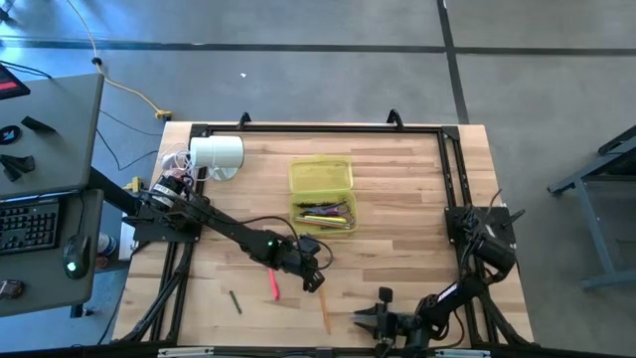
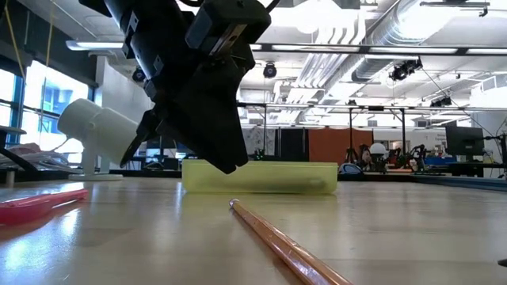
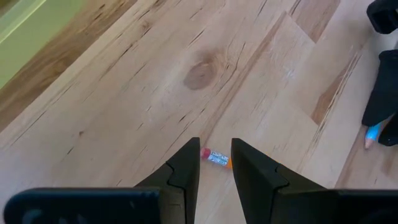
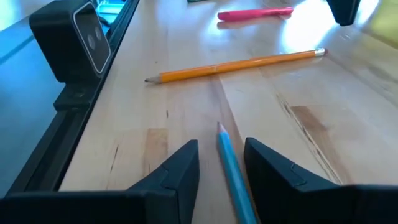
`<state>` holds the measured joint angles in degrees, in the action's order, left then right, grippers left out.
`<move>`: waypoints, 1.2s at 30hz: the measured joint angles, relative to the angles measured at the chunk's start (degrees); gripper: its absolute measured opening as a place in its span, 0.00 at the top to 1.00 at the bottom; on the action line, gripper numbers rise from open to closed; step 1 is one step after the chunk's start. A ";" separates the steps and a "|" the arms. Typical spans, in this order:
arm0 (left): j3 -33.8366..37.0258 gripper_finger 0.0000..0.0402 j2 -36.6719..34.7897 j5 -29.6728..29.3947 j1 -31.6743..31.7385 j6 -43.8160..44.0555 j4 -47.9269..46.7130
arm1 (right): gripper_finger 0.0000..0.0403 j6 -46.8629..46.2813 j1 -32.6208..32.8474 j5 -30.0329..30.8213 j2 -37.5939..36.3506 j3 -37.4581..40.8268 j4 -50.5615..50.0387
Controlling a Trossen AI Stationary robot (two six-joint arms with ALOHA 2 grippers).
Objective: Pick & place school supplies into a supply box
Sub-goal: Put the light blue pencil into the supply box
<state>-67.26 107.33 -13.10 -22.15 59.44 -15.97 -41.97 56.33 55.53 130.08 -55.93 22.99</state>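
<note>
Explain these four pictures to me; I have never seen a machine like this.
Two dark robot arms work at a wooden table, putting pens and pencils into a yellow-green supply box. One picture looks straight down, one looks level across the tabletop, and two come from cameras on the wrists. The left hand hovers open over the middle, holding nothing. The right hand, near the front edge, has a light blue pencil between its fingers. An orange pencil, a pink pen and a dark pen lie loose on the table.
</note>
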 joint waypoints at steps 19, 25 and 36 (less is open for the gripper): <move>0.00 0.68 0.00 -0.15 0.00 -0.02 0.02 | 0.99 7.48 -4.48 -1.09 0.23 0.17 5.44; 0.00 0.68 0.00 2.83 0.01 1.03 0.05 | 1.00 16.83 -8.62 -4.88 -7.04 0.78 1.16; -0.21 0.68 -2.56 6.83 -1.19 -0.53 -0.91 | 1.00 30.79 -25.45 -11.75 -22.78 0.82 -15.63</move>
<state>-67.47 104.77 -6.28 -23.34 58.91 -16.88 -11.18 30.88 43.79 107.31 -55.12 7.35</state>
